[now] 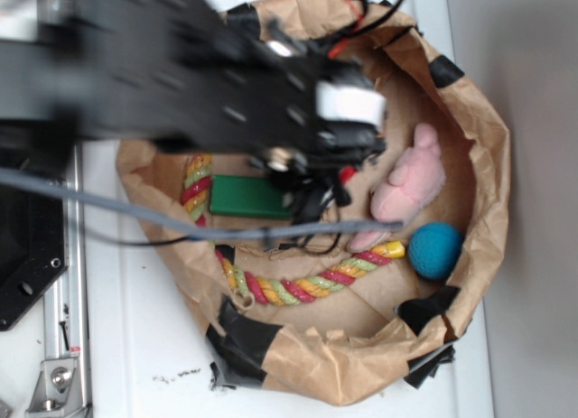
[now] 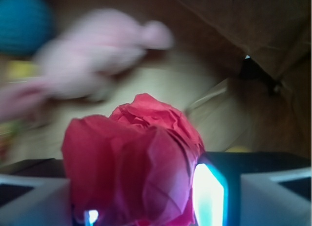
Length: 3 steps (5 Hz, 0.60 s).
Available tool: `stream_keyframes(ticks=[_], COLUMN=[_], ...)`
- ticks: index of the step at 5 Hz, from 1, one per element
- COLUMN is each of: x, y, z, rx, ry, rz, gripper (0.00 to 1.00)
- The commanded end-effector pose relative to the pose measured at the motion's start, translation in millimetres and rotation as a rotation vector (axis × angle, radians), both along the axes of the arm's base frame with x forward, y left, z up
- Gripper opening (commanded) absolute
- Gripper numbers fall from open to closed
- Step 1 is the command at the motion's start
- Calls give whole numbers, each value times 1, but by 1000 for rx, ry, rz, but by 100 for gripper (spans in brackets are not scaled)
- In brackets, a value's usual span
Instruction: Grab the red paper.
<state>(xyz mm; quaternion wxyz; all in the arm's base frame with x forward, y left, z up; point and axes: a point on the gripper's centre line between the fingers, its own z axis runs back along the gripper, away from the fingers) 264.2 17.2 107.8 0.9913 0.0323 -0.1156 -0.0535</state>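
The crumpled bright red paper wad (image 2: pixel 131 162) is thin, matt tissue, creased and ruffled all over. The pale pink plush animal (image 1: pixel 411 185) looks soft and fuzzy. The round teal ball (image 1: pixel 435 250) has a felted, matt surface. The red, yellow and green twisted rope (image 1: pixel 312 283) is coarse fibre. The brown paper basket (image 1: pixel 488 156) is wrinkled kraft patched with black tape. The flat green block (image 1: pixel 248 197) looks smooth.
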Motion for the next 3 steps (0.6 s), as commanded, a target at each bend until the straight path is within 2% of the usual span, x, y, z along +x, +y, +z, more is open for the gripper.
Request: stream_keyframes(ticks=[1,2,3], x=[-2,1,3], y=[-16,-25,-21], z=[63,55,50], rx=[24,31,48], ry=[25,33,38], rz=[356,505,517], gripper=[0,0,0])
